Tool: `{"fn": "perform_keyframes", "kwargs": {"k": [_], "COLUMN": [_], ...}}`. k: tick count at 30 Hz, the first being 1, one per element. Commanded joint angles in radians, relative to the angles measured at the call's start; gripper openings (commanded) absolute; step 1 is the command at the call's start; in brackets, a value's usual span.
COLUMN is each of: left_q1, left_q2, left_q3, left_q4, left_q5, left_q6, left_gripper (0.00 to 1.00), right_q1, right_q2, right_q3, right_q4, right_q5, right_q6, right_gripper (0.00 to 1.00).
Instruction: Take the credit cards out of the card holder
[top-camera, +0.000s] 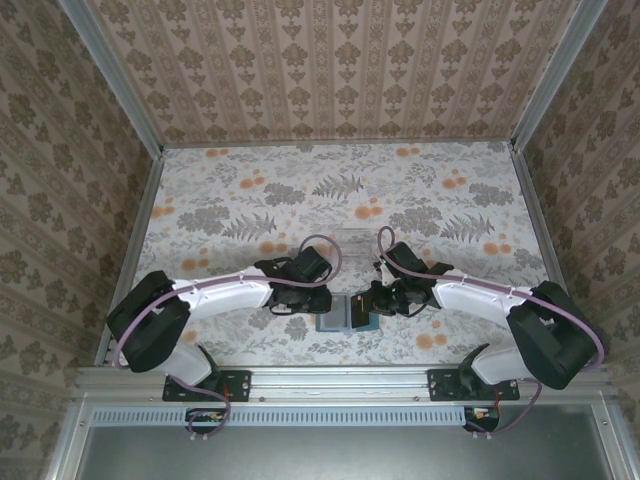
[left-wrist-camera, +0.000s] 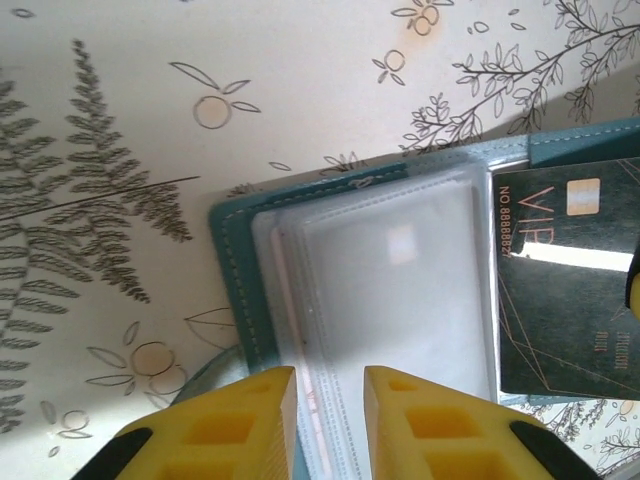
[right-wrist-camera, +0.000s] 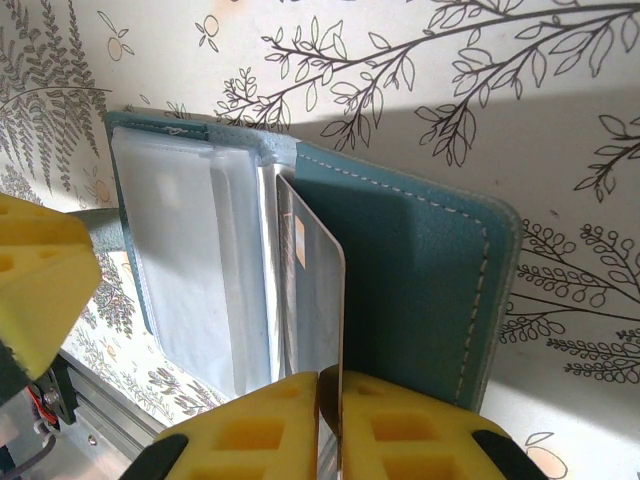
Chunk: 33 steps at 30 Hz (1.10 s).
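Straddles dark flat plastic card (right-wrist-camera: 315, 300) with slightly open right tool (right-wrist-camera: 328, 385) at open teal stitched card holder (right-wrist-camera: 410, 270) on floral worktop (right-wrist-camera: 500, 80); holds left tool (left-wrist-camera: 330, 375) slightly parted, empty, above clear sleeves (left-wrist-camera: 390, 280).

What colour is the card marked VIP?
The card is very dark, with coppery lettering; left wrist view shows it best.

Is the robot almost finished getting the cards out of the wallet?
Not yet. The card holder lies open. The right gripper straddles the dark VIP card, tilted up with its far end down at the fold. The left gripper straddles the clear sleeves' edge. That card has to come fully away, then anything tucked in the sleeves.
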<state>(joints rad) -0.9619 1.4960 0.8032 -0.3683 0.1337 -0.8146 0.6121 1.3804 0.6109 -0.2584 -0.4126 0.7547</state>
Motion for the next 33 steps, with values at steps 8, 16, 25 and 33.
{"fn": "perform_keyframes", "kwargs": {"k": [8,16,25,33], "left_q1": [0.031,0.040,0.062,0.109], "left_q2": [-0.054,-0.076,-0.070,-0.132], "left_q3": [-0.088,-0.087,-0.060,-0.092], "left_q4": [0.021,0.008,0.000,0.004], "left_q5": [0.009,0.001,0.032,0.043], "left_q6": [-0.020,-0.012,-0.002,0.015], "left_gripper": [0.27,0.28,0.28,0.30], "right_q1": [0.005,0.005,0.005,-0.003], "right_q2": [0.063,0.087,0.058,0.025], "right_q3": [0.054,0.097,0.154,0.293], "right_q4": [-0.049,-0.085,-0.178,-0.378], "right_q5": [-0.018,-0.016,0.004,0.086], "right_q6": [-0.009,-0.042,-0.068,-0.224], "right_gripper": [0.13,0.11,0.05,0.00]}}
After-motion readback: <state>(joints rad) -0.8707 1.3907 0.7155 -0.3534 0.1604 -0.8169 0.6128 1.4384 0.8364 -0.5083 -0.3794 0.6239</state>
